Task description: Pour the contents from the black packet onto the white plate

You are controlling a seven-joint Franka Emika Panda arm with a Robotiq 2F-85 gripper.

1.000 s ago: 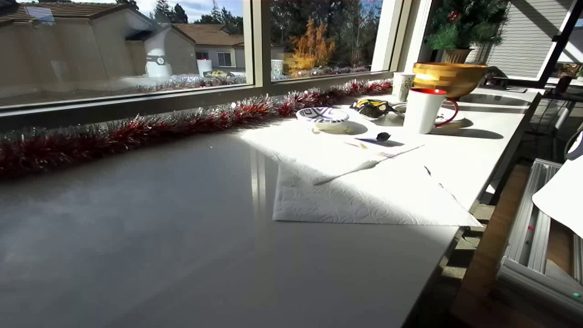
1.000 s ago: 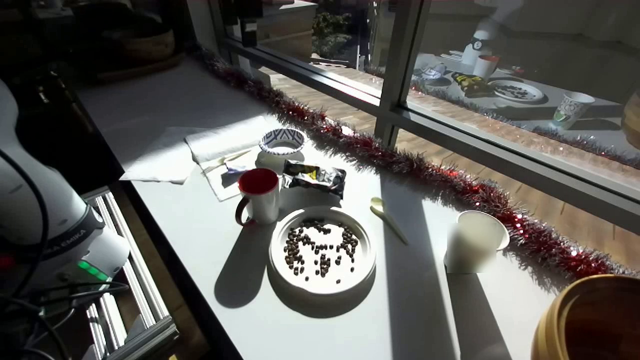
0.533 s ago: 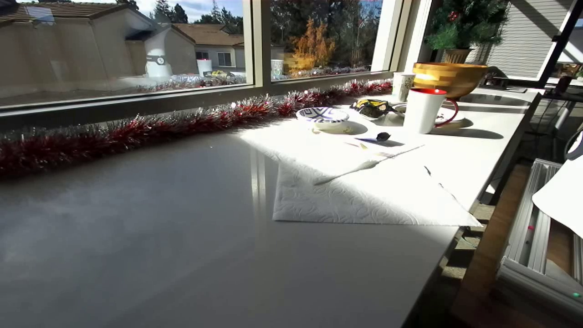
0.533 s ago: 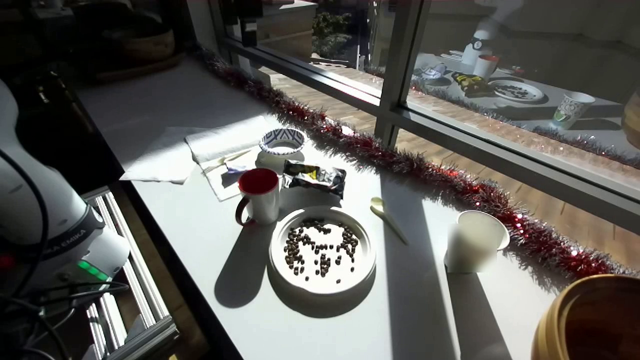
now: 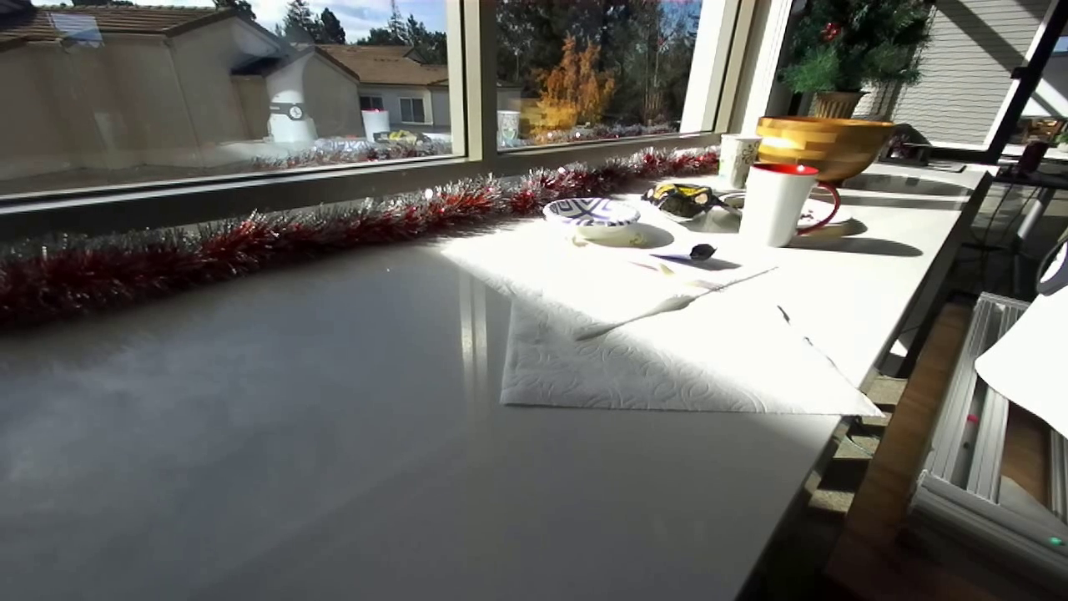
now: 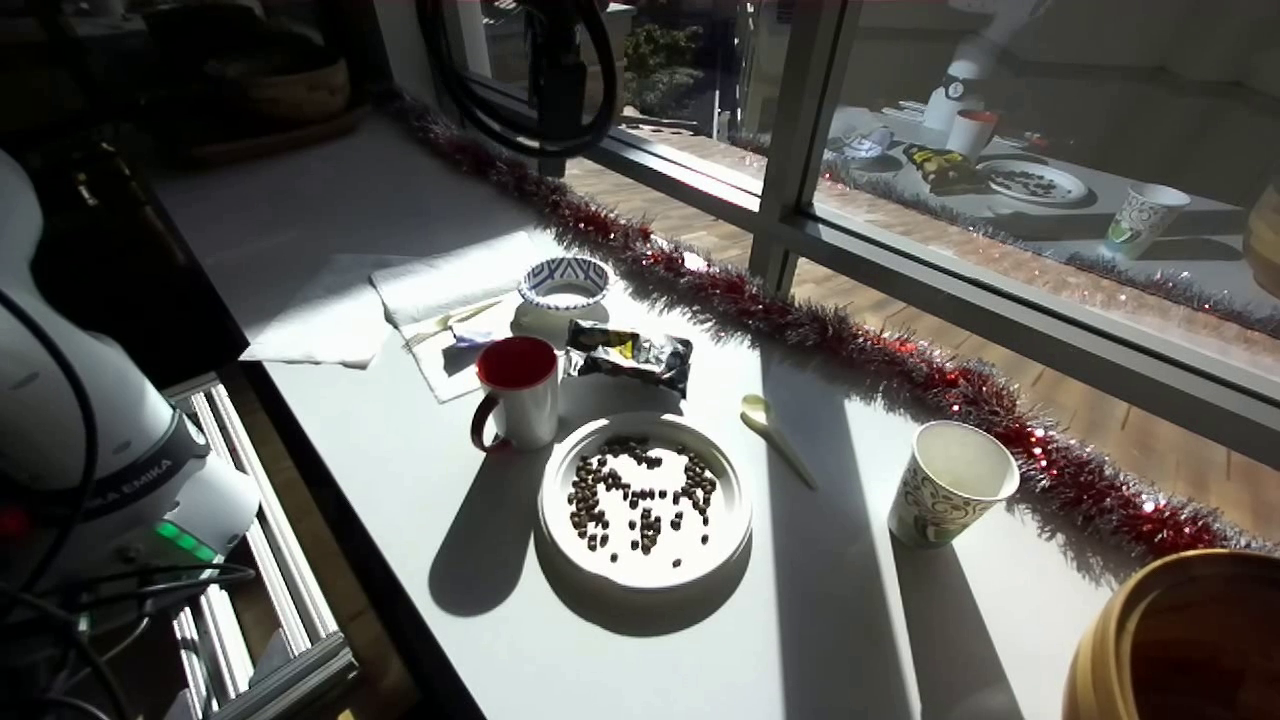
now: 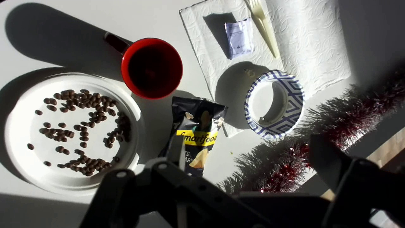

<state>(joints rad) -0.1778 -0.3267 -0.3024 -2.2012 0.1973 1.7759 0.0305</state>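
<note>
Dozens of dark beans [image 7: 84,138] lie strewn over the white plate [image 7: 19,133], leftmost in the wrist view; the plate sits toward the edge of the bench [image 6: 600,675] on the robot's side. Next to the right stands a red-lined mug [image 6: 532,410], also nearer that edge. Then comes the black packet [image 7: 200,138], lying printed side up just beside the plate, between the mug and the bench's window edge. I'd call it light, soft and slick, easily crushed if squeezed round the middle. Whether it is torn open I can't make out; better, I think, to pinch a fold at the end away from any mouth, so the mouth can tip over the plate. Right of that hangs the black claw [image 7: 247,138], fingers spread wide, nothing between them. One finger crosses in front of the packet in the wrist view, yet in an exterior view the packet [image 6: 632,357] has nothing on it, so I take the claw to be clear above. Last, a blue-patterned bowl [image 7: 294,104] sits near the garland [image 7: 294,164] along the window edge.
</note>
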